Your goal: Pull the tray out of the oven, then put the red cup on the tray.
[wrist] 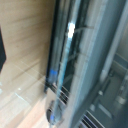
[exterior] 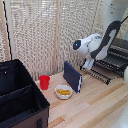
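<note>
Red cup (exterior: pixel 44 82): small, plain, tapered, bright red plastic; stands upright on the worktop (exterior: pixel 95 102), close to the black case and well apart from the oven. Contents cannot be told.
White bowl (exterior: pixel 63 92): round and shallow, holds yellow pieces; sits on the worktop just beside the red cup, on the oven side of it.
Black case (exterior: pixel 19 95): large, open, fabric-like, at the worktop edge on the exterior view's left; its interior is dark and nothing inside can be made out.
Oven (exterior: pixel 117 56): boxy, black and silver, at the worktop edge on the exterior view's right; the door hangs open toward the front.
Tray (exterior: pixel 100 75): flat dark rack of thin parallel bars, projecting from the oven front over the lowered door. The blurred wrist view shows thin metal bars (wrist: pixel 65 95) next to a glossy door panel.
Blue panel (exterior: pixel 72 76): flat, dark blue, upright, stands between the white bowl and the oven.
Gripper (exterior: pixel 88 64): at the end of the white arm, low at the tray's outer edge; whether it is spread or pressed together cannot be told in either view.
Worktop: light wood planks with visible seams.
Backdrop (exterior: pixel 45 30): pale woven screen behind the worktop.
</note>
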You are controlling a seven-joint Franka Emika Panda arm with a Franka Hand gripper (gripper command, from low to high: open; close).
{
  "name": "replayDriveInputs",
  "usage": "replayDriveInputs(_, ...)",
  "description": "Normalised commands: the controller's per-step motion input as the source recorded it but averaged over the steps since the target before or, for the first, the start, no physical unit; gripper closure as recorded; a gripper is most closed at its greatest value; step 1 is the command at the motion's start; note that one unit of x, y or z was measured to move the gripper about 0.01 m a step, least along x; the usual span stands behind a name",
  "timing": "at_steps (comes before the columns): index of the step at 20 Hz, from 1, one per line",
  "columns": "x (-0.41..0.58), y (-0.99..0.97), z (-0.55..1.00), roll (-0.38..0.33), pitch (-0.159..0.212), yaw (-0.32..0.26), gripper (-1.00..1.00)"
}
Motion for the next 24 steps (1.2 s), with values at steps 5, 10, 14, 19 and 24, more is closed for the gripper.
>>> replayDriveInputs(5, 0.363, 0.20, 0.89, 0.016, 0.007, -0.144, -1.00)
replayDriveInputs(10, 0.284, 0.32, 0.63, 0.087, 0.000, -0.180, -1.00)
replayDriveInputs(14, 0.069, 0.24, 0.46, 0.168, 0.000, -0.234, -1.00)
replayDriveInputs(19, 0.011, 0.22, 0.40, 0.195, -0.002, -0.248, -1.00)
replayDriveInputs(24, 0.030, 0.23, 0.38, 0.200, 0.000, -0.240, -1.00)
